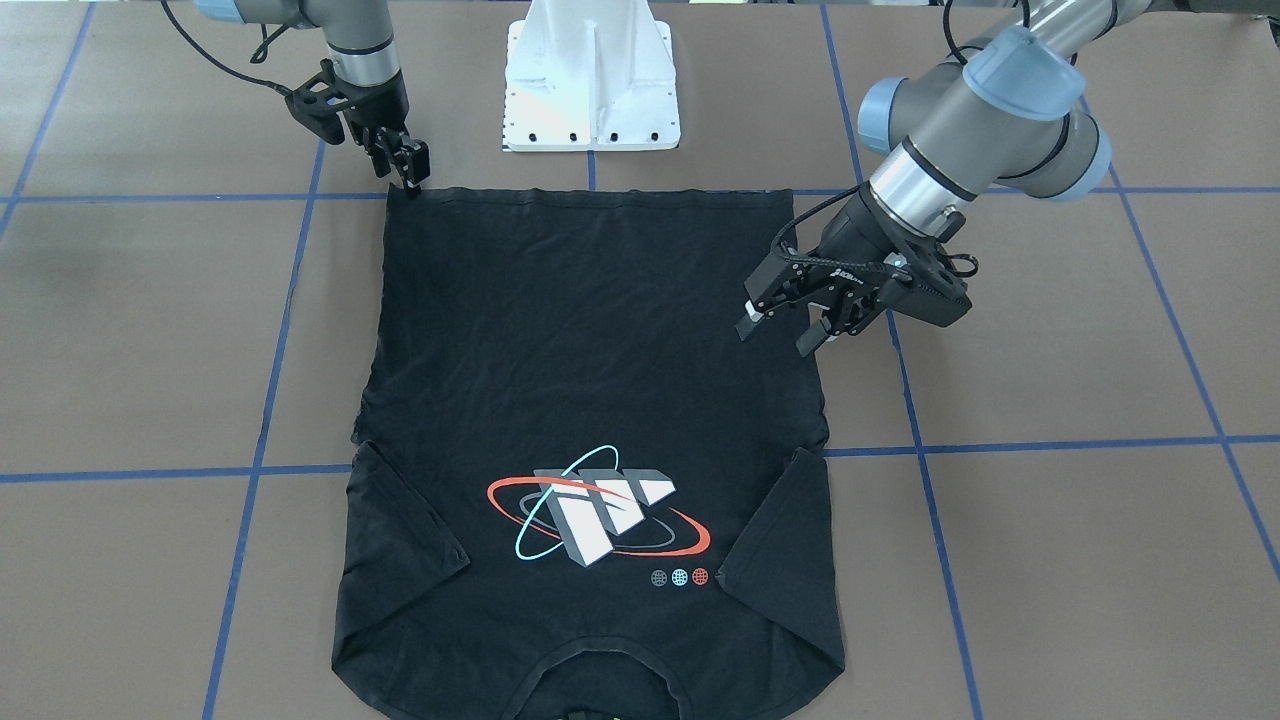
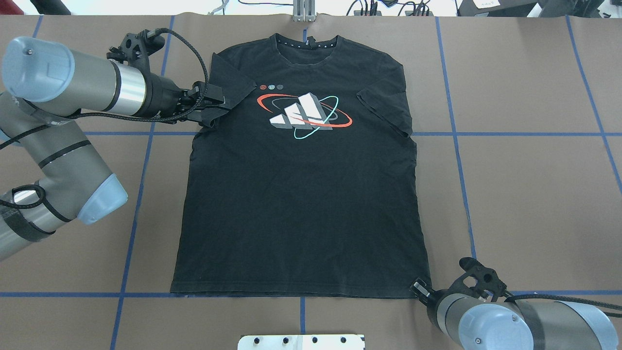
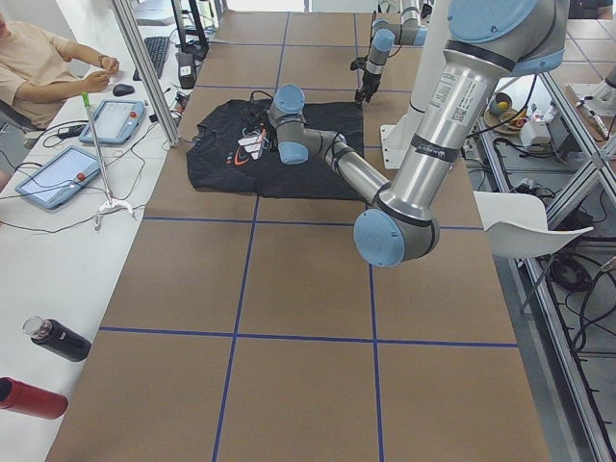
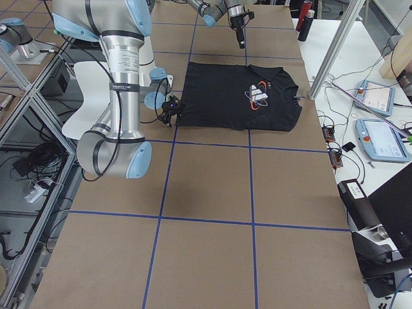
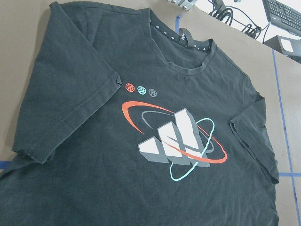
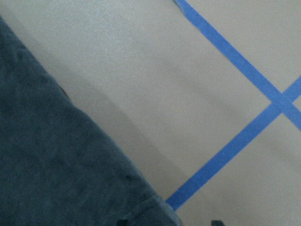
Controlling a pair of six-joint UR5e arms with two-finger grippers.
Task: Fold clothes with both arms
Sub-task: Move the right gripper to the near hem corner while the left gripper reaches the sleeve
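On the brown worktop (image 2: 525,194), spread flat and print side up: a black short-sleeved T-shirt (image 2: 301,209). Collar (image 2: 306,43) at the edge far from the robot, hem (image 2: 301,290) nearest the white pedestal base (image 1: 590,90). On the chest, a red, teal and grey-white swoosh logo (image 2: 303,115), with three small dots (image 2: 271,87) just beside it, toward the robot's left. Both sleeves lying close in against the body; cloth lightly wrinkled.

Above the shirt's left side, by the left sleeve (image 2: 233,85) in the overhead view: the left gripper (image 1: 777,338). Jaws spread wide, pinching nothing, no contact with the cloth visible. From the left wrist camera, only the shirt's upper half at a slant, no fingers in frame.

At the hem's right corner, pointing straight down with its tip at the cloth edge: the right gripper (image 1: 408,172). Jaws partly open; whether closing: cannot tell. In the right wrist view, very close up, just a corner of dark cloth, bare worktop and a crossing of blue tape (image 6: 277,101).

Same tape in a grid across the whole worktop. In the side view from the robot's left, a seated person in a beige top (image 3: 38,67) at the bench alongside, plus a black bottle (image 3: 58,339) and a red bottle (image 3: 34,397) near the corner.
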